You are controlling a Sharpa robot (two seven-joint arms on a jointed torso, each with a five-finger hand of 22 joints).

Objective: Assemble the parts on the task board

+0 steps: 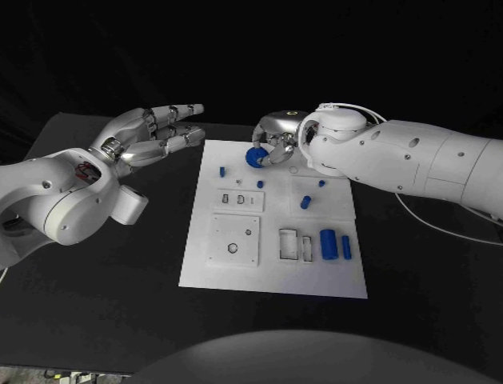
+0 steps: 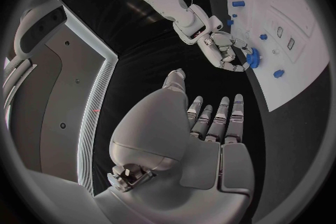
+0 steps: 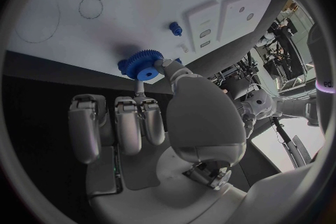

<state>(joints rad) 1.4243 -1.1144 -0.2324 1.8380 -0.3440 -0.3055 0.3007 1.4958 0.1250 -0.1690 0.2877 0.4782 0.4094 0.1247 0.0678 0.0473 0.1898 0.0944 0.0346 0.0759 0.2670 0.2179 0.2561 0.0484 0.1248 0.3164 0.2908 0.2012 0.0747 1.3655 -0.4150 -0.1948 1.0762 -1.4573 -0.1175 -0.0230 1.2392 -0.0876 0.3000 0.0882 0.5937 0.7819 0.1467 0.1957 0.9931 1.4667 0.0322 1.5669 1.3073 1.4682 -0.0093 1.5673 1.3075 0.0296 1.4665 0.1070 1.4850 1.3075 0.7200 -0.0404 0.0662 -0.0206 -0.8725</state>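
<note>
A blue gear (image 1: 253, 158) sits at the far edge of the white task board (image 1: 272, 272), pinched by the right hand (image 1: 279, 136). In the right wrist view the gear (image 3: 143, 64) is toothed with a round hub, and the thumb and one fingertip (image 3: 140, 87) close on it from either side while the other fingers stay curled back beside the palm. The gear is at the board's rim, right where the white plate meets the black table (image 1: 113, 288); whether it rests on the board or is lifted just off it I cannot tell.

Farther in on the task board from the gear, small blue pegs (image 1: 221, 171) stand scattered, and another short blue piece (image 1: 305, 202) lies toward the middle. Nearest the robot on the board, a thick blue cylinder (image 1: 329, 244) lies beside a thinner blue bar (image 1: 347, 247), next to rectangular recesses (image 1: 295, 244) and a square raised plate (image 1: 234, 240).

The left hand (image 1: 157, 134) hovers above the table just off the task board's far left corner, level with the gear, holding nothing, its fingers stretched out and side by side. The left wrist view shows its fingers (image 2: 223, 119) extended toward the board's edge, with the right hand (image 2: 227, 53) and the gear (image 2: 253, 58) beyond them.
</note>
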